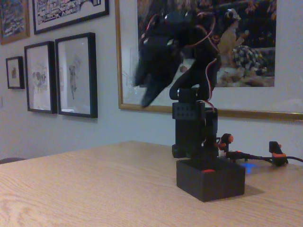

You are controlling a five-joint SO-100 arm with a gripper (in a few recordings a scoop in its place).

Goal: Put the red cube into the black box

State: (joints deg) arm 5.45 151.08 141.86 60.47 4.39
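Fingers (150,97) raised, blurred | red cube (207,170) below, inside black box (210,182)

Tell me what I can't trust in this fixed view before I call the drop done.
- Gripper: motion-blurred and dark, so open or shut cannot be read.
- Red cube: only a sliver of red shows above the rim; the near wall of the black box hides the rest, so how it rests is unclear.
- Box floor: hidden by the low camera angle.
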